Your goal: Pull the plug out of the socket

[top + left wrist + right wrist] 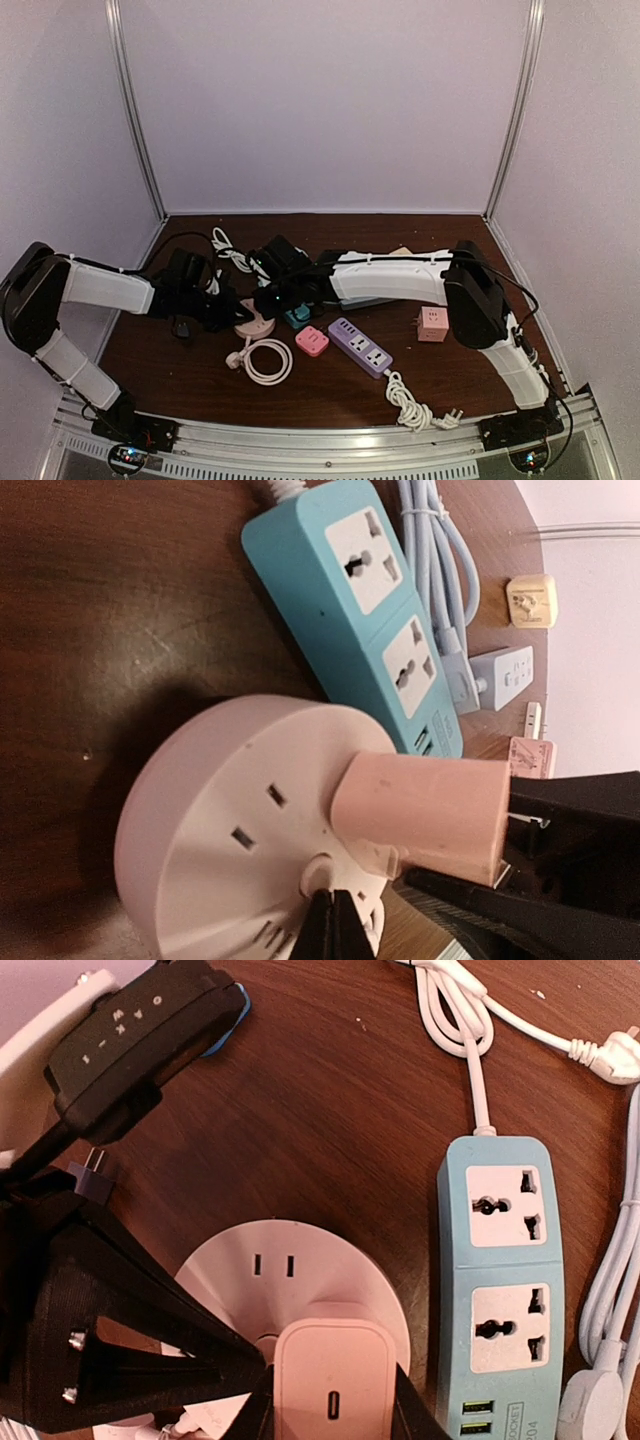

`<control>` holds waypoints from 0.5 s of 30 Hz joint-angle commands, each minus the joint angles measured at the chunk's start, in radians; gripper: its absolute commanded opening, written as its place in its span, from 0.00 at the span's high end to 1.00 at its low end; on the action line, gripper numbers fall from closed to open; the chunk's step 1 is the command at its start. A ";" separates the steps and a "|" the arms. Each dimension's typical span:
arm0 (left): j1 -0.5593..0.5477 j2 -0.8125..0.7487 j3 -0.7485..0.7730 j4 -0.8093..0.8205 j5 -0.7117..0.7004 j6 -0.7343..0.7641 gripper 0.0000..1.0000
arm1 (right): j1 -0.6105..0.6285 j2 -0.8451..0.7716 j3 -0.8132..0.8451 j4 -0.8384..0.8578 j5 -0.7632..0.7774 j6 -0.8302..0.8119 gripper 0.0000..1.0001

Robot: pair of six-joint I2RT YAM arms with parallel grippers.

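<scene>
A round pale pink socket [253,326] lies on the table left of centre. A pink plug [425,815] stands in its face, base against the face. My right gripper [335,1405] is shut on the plug [335,1385], one black finger [258,1412] on each side. My left gripper [333,925] is shut, with its tips together on the socket's [210,830] centre hub beside the plug. In the right wrist view the socket [290,1265] shows two free slots above the plug. In the top view both grippers meet over the socket, the left [228,312] and the right [272,300].
A teal power strip [500,1280] lies right beside the socket, also in the left wrist view [370,610]. A purple strip [360,347], a pink cube [312,341], a pink adapter [432,324] and white cable coils [266,361] lie nearby. A black adapter [140,1030] lies left of the socket.
</scene>
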 commanded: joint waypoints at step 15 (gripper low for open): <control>-0.001 0.142 -0.009 -0.202 -0.083 0.019 1.00 | 0.013 -0.038 0.030 0.087 -0.019 -0.011 0.90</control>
